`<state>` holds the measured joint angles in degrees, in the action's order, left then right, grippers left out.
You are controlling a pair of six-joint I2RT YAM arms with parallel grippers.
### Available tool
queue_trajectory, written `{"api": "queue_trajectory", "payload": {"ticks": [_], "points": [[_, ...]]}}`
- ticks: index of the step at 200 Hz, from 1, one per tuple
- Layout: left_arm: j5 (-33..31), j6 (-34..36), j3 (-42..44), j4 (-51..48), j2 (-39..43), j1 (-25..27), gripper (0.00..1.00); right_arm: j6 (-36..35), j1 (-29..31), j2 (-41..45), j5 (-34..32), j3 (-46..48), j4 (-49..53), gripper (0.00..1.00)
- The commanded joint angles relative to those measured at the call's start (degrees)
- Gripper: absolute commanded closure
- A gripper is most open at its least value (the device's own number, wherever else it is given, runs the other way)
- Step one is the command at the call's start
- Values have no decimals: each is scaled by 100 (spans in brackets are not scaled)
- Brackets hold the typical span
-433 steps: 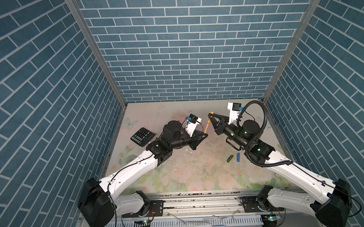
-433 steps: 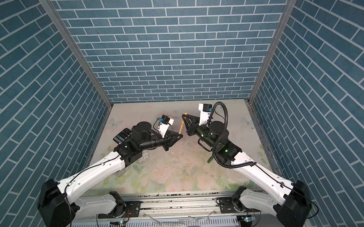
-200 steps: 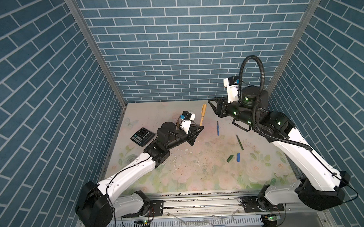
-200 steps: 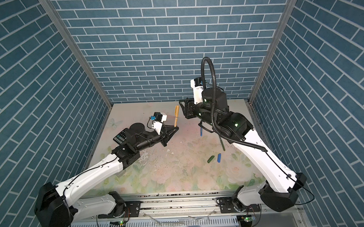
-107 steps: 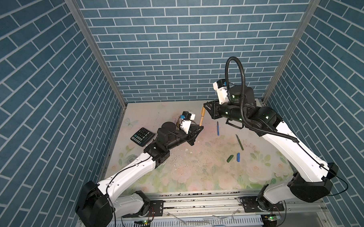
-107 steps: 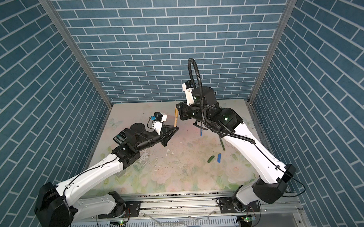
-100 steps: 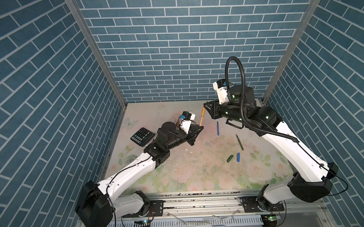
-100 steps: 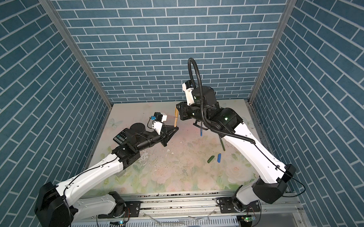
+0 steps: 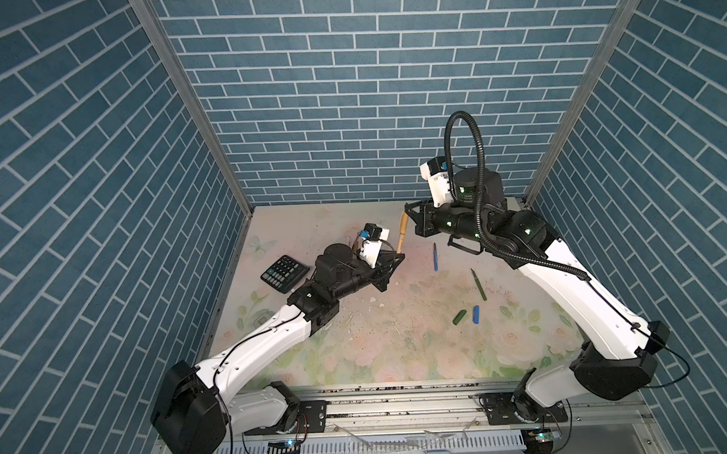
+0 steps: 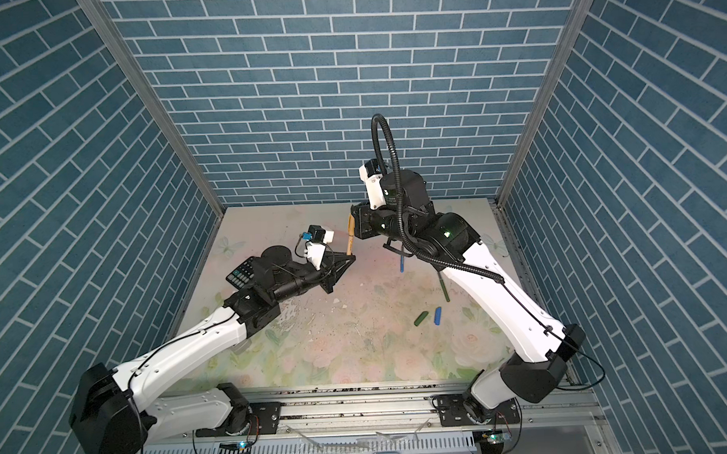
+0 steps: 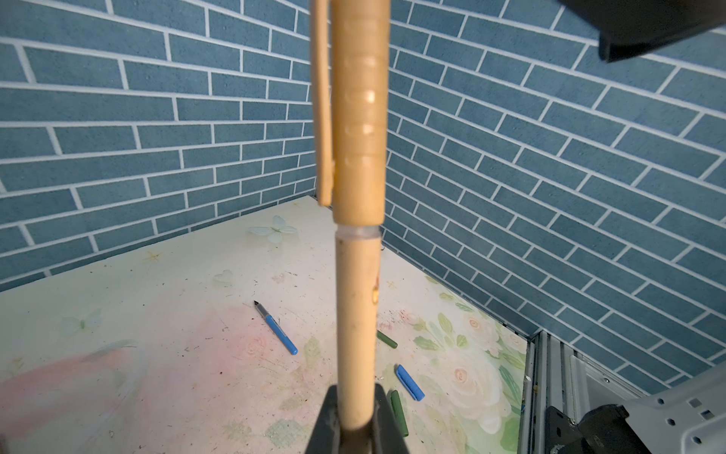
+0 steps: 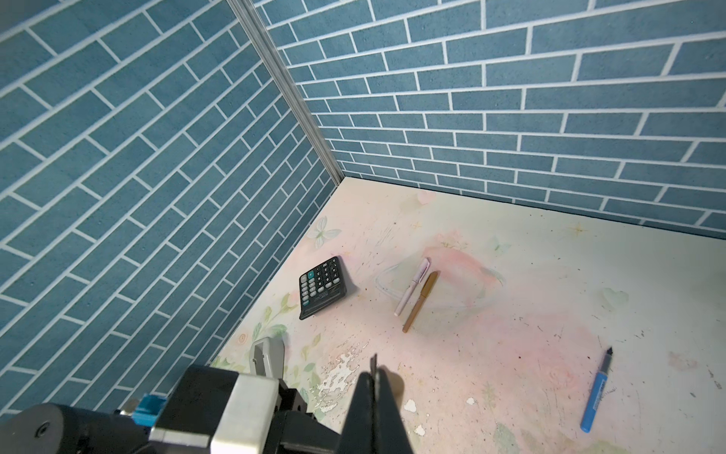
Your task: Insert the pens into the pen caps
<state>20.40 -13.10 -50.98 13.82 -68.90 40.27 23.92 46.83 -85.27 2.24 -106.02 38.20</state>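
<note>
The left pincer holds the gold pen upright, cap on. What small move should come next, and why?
Probably press the shut, empty right pincer down on the gold cap: a clear ring shows between it and the gold pen, so it looks not fully seated.

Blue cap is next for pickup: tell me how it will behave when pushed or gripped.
The blue cap is a short round tube lying on its side, so a sideways push would probably roll it. It looks like small hard plastic: likely light, stiff, maybe slippery. The dark green cap close beside it might get knocked.
</note>
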Motion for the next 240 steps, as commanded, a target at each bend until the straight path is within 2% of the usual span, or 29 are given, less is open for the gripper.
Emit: {"api": "queue_trajectory", "payload": {"ticks": [1, 18, 38, 113, 165, 209, 240], "points": [[18, 93, 16, 219, 143, 7, 100, -20, 28, 45, 217, 254, 100, 86], [22, 131, 27, 203, 154, 0, 100, -41, 25, 94, 137, 242, 92, 72], [85, 124, 18, 203, 106, 7, 100, -96, 32, 189, -87, 158, 67, 66], [130, 97, 0, 190, 40, 7, 100, -109, 26, 477, -307, 81, -276, 65], [155, 89, 0, 181, 76, 7, 100, -151, -3, 81, -784, -212, -17, 63], [147, 97, 0, 184, 97, 6, 100, -87, -7, -199, -526, -389, 170, 62], [135, 98, 9, 192, 114, 5, 100, -19, -12, -217, -488, -289, 131, 66]]}}
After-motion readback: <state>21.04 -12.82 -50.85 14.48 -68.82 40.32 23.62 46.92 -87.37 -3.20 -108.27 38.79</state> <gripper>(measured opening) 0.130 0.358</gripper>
